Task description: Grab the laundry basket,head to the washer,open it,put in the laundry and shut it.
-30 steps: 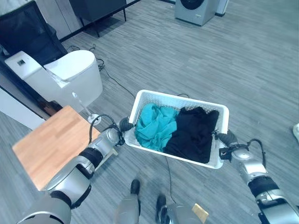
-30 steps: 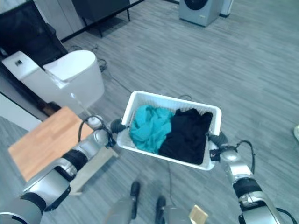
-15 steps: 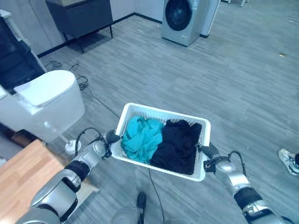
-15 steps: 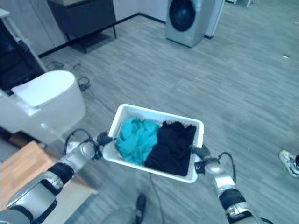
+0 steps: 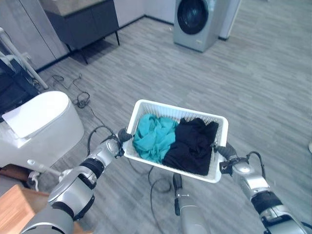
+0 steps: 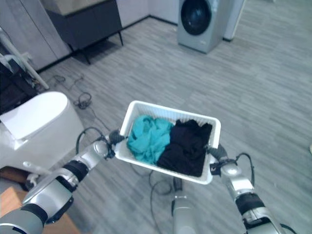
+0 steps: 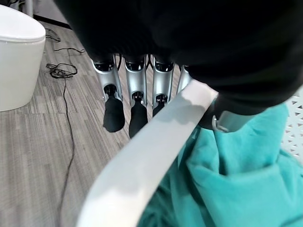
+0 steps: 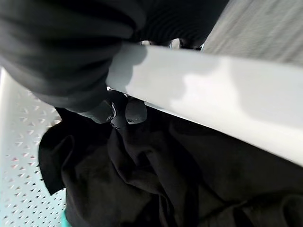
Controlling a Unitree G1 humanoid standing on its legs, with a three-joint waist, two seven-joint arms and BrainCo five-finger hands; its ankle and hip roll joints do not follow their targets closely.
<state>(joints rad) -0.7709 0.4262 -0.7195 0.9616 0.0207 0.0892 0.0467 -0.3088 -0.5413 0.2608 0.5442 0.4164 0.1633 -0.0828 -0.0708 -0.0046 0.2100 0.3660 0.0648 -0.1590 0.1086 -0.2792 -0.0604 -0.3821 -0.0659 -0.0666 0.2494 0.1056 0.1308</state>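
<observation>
A white laundry basket (image 5: pixel 181 108) hangs above the grey floor between my two hands. A teal cloth (image 5: pixel 153 136) fills its left half and a black cloth (image 5: pixel 193 146) its right half. My left hand (image 5: pixel 121 137) pinches the left rim (image 7: pixel 142 156), with its fingers (image 7: pixel 135 101) outside and the thumb inside on the teal cloth (image 7: pixel 236 175). My right hand (image 5: pixel 223 154) grips the right rim (image 8: pixel 213 90), its fingertips (image 8: pixel 135 109) curled over onto the black cloth (image 8: pixel 165 179). The washer (image 5: pixel 197 23) stands far ahead with its round door shut.
A white toilet (image 5: pixel 38 127) stands at the left. A dark cabinet on legs (image 5: pixel 80 22) is at the back left, with cables (image 5: pixel 80 97) on the floor before it. A wooden tabletop corner (image 5: pixel 12 210) shows at the bottom left. Open floor lies between the basket and the washer.
The camera has turned: the washer has come further into view at the top, while the toilet and wooden table have slid left and down. Both hands keep their hold on the basket.
</observation>
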